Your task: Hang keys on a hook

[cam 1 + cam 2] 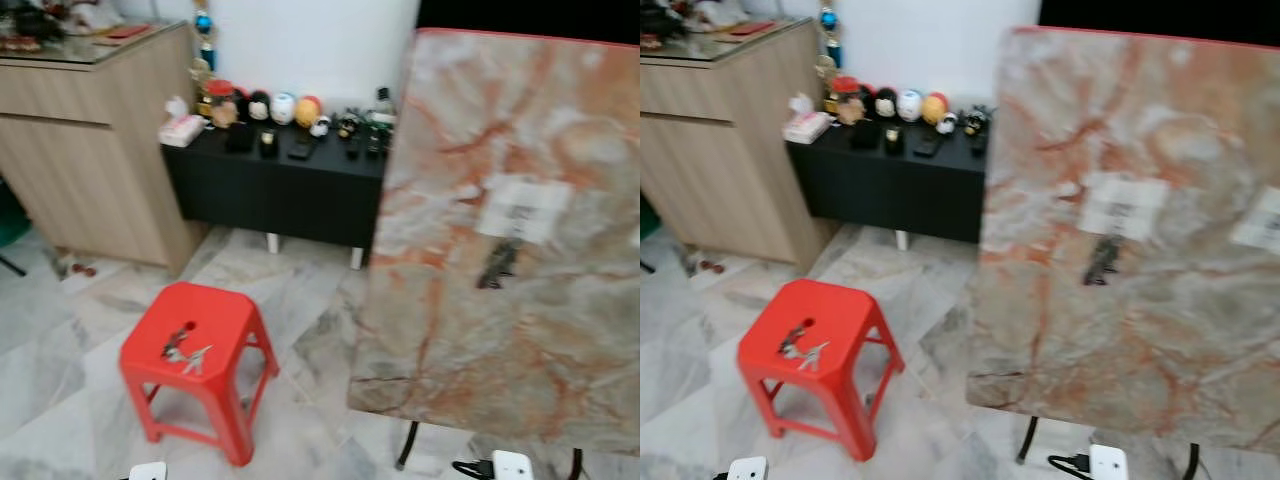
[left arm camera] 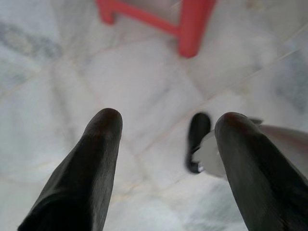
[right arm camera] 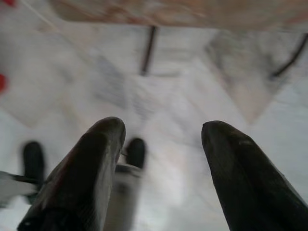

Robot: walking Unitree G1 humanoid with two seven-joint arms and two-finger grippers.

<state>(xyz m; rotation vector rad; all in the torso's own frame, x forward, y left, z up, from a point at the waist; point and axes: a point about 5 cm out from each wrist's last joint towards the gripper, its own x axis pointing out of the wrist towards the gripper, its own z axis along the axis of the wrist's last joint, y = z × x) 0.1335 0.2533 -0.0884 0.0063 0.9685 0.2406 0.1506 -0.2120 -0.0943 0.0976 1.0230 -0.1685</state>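
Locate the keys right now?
In the eye views the keys lie on top of the red stool, low on the robot's left, on the marble floor in front of the black cabinet and left of the marble table.

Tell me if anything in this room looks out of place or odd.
The keys lie loose on the seat of the red stool, not hung on anything. A marble-patterned board stands upright on thin black legs, with a small dark hook-like fitting below a white label. Both grippers hang open over the floor.
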